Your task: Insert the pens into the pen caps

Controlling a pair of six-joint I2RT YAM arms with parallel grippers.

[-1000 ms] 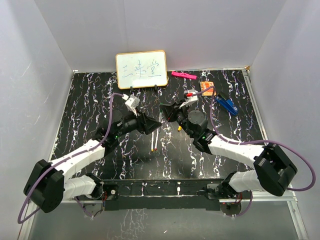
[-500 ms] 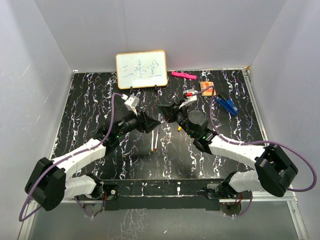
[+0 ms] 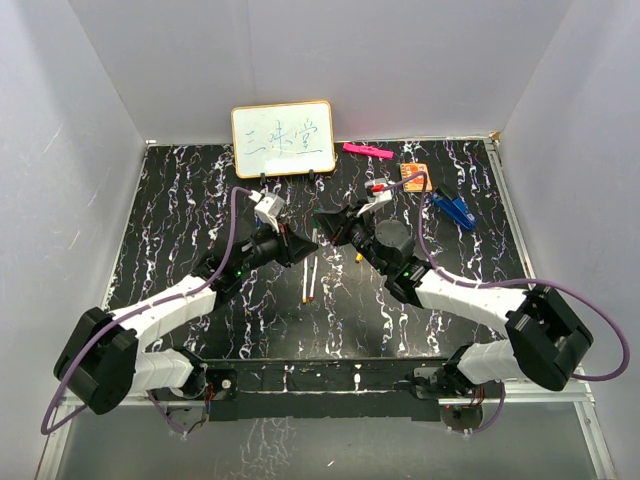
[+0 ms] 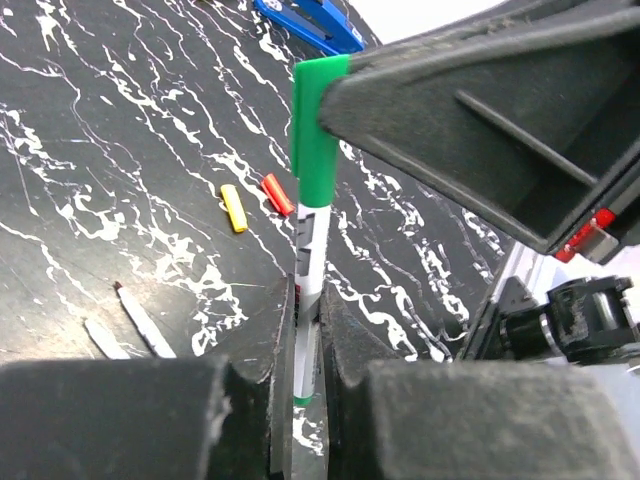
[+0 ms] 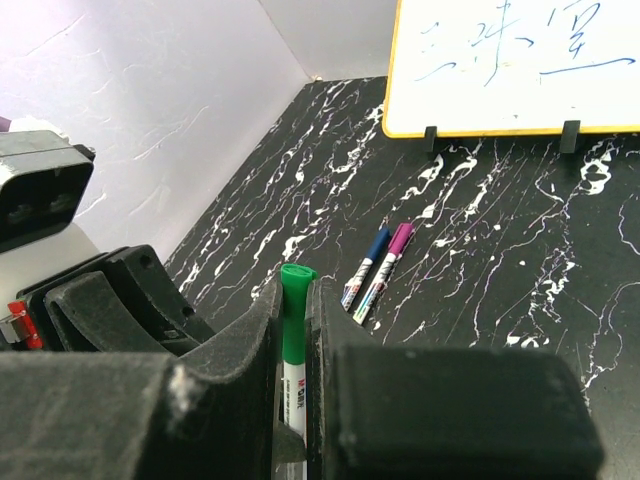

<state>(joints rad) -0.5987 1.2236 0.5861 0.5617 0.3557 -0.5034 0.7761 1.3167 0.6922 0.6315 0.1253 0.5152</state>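
Observation:
In mid-air over the table's middle, a white pen (image 4: 310, 250) wears a green cap (image 4: 315, 130). My left gripper (image 4: 308, 300) is shut on the pen's white barrel. My right gripper (image 5: 292, 290) is shut on the green cap (image 5: 293, 310), facing the left one. In the top view the left gripper (image 3: 308, 243) and the right gripper (image 3: 322, 222) meet tip to tip. Two uncapped pens (image 3: 308, 282) lie side by side just in front of them. A yellow cap (image 4: 233, 207) and a red cap (image 4: 278, 194) lie on the table. Two capped pens, blue (image 5: 365, 262) and purple (image 5: 388, 262), lie near the whiteboard.
A whiteboard (image 3: 283, 140) stands at the back on two small feet. A pink bar (image 3: 367, 150), an orange block (image 3: 413, 175) and a blue clip (image 3: 455, 208) lie at the back right. White walls close in the black marbled table (image 3: 180, 210).
My left gripper, half open before, has closed on the pen's barrel and moved slightly toward the right gripper. The right gripper has kept its grip on the green cap.

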